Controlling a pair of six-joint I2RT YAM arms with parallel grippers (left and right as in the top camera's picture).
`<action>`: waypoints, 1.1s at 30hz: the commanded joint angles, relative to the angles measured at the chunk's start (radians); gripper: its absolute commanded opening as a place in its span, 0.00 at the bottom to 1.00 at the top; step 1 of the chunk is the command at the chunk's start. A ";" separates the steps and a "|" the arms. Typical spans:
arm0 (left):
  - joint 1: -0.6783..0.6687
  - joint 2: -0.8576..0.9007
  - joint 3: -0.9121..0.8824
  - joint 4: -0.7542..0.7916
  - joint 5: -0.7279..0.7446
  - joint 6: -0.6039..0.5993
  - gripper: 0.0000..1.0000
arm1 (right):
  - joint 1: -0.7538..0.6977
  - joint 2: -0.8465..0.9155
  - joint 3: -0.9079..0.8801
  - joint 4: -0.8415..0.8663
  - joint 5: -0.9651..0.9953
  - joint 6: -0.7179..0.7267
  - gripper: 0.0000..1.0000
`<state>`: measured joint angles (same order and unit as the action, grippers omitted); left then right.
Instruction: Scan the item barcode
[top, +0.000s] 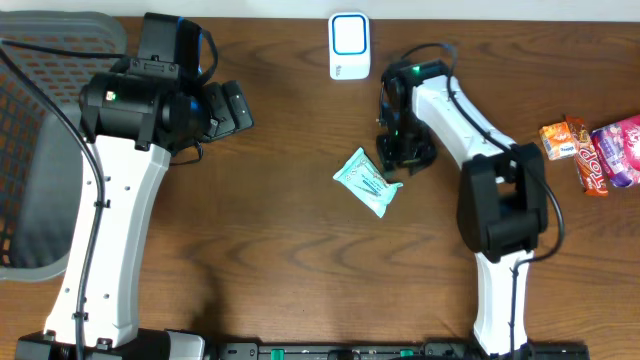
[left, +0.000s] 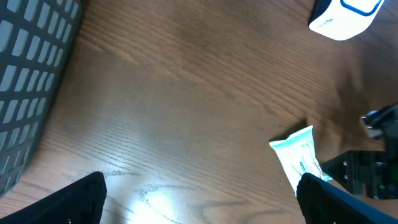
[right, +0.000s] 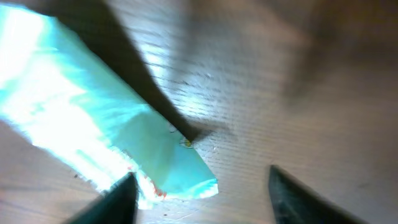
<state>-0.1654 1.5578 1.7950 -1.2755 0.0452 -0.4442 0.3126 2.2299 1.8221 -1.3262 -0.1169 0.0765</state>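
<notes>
Right pincer sits low over the table with its jaws parted, not clamped on anything. We see the teal packet lying flat, one corner between the fingertips. Overhead puts the packet mid-table, just beside the right pincer on its left and well apart from the white scanner at the far edge. Left pincer is wide and holds nothing, near the grey mesh basket. Snack packs lie at the table's right edge.
</notes>
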 joint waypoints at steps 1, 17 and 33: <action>0.003 0.007 0.002 -0.001 -0.016 0.006 0.98 | -0.008 -0.053 0.003 0.029 0.002 -0.125 0.80; 0.003 0.007 0.002 -0.001 -0.016 0.006 0.98 | -0.076 -0.030 -0.145 0.106 -0.476 -0.443 0.77; 0.003 0.007 0.002 -0.001 -0.016 0.006 0.98 | -0.056 -0.030 -0.365 0.311 -0.526 -0.216 0.01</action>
<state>-0.1654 1.5578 1.7950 -1.2755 0.0452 -0.4442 0.2382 2.1838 1.4834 -1.0374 -0.6506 -0.2253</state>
